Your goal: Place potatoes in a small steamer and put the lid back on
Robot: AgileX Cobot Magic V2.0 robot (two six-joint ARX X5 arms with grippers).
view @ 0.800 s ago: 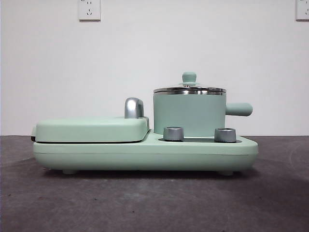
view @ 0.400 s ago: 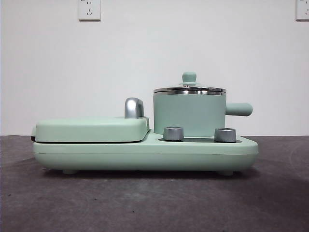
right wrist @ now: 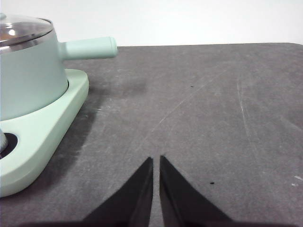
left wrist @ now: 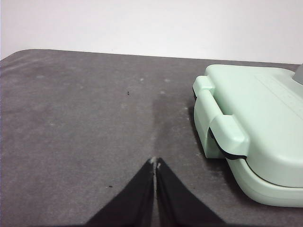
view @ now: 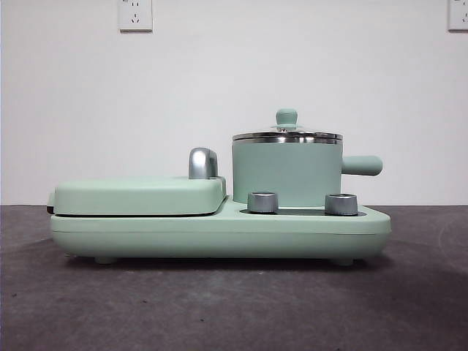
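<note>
With the glass lid point(view: 287, 134) seated on the small steamer point(view: 287, 172) and no potato visible, its small rounded knob point(view: 287, 116) could slip from smooth black jaws. The left gripper point(left wrist: 155, 163) and right gripper point(right wrist: 156, 160) waited over matte grey table point(right wrist: 199, 118), both closed, empty

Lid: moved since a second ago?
No. The lid sits on the pot as before, its knob unchanged relative to the wall socket.

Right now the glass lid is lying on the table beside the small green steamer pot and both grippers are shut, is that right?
Not quite. The front view shows the lid sitting on the steamer pot, not on the table. The left gripper and right gripper are indeed shut.
</note>
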